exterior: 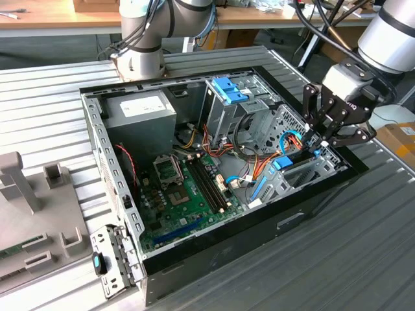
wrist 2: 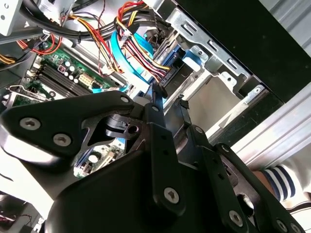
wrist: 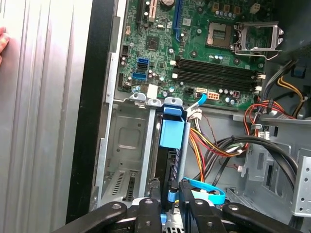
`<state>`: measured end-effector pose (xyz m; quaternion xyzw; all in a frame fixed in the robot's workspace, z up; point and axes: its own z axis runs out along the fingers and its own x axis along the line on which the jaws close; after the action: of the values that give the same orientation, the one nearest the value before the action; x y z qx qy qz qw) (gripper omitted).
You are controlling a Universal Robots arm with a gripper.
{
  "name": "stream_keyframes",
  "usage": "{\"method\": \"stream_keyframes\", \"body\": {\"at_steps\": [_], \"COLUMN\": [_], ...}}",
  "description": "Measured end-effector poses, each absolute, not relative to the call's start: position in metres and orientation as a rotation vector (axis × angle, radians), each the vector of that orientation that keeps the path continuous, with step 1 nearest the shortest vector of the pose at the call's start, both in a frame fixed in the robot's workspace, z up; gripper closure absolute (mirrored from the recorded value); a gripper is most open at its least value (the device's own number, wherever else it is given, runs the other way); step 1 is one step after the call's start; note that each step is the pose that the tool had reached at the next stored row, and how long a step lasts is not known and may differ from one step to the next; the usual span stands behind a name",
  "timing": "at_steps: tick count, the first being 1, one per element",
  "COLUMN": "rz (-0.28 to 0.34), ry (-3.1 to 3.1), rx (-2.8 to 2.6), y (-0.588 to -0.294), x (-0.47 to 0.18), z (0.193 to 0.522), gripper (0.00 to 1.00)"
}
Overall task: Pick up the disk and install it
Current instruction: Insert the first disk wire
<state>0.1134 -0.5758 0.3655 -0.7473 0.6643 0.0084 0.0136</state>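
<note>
The disk (wrist: 174, 133) stands on edge in the metal drive bay (wrist: 127, 145) at the open computer case's corner, its bright blue frame facing up. My gripper (wrist: 170, 191) is part open around the disk's end, with a black finger (wrist: 154, 194) on each side of it. In the exterior view the gripper (exterior: 316, 144) hangs over the bay on that view's right, just above the disk's blue frame (exterior: 280, 163). In the second wrist view the gripper (wrist 2: 169, 99) points down at the disk (wrist 2: 190, 62) in the bay.
Orange, red and black cables (wrist: 214, 145) and a blue flat cable (wrist: 206, 196) run close beside the bay. The motherboard (exterior: 188, 188), a grey box with a white sticker (exterior: 139, 113) and a cage with a blue latch (exterior: 230, 89) fill the case. A hand (wrist: 2, 43) rests on the table.
</note>
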Motion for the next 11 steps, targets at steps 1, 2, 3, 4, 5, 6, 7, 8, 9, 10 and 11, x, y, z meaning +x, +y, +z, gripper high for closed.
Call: {"method": "stream_keyframes", "body": {"at_steps": [1, 2, 3, 4, 5, 6, 7, 8, 9, 10, 11], "rz": [0.026, 0.026, 0.026, 0.026, 0.026, 0.026, 0.026, 0.026, 0.026, 0.026, 0.026], "ry": [2.069, 2.069, 2.069, 2.069, 2.069, 2.069, 2.069, 2.069, 2.069, 2.069, 2.069], "rx": [-2.327, -2.327, -2.327, -2.327, -2.327, -2.327, -2.327, -2.327, -2.327, -2.327, -2.327], "y": [-0.5759, -0.5759, -0.5759, -0.5759, -0.5759, -0.5759, -0.5758, -0.5759, -0.5759, -0.5758, -0.5758], "x": [0.1134, 0.1134, 0.1134, 0.1134, 0.1134, 0.1134, 0.1134, 0.1134, 0.1134, 0.1134, 0.1134], "z": [0.3653, 0.3652, 0.3652, 0.3652, 0.3652, 0.3652, 0.3651, 0.3651, 0.3651, 0.3651, 0.3651], "gripper": [0.71, 0.71, 0.71, 0.71, 0.71, 0.71, 0.71, 0.71, 0.71, 0.71, 0.71]}}
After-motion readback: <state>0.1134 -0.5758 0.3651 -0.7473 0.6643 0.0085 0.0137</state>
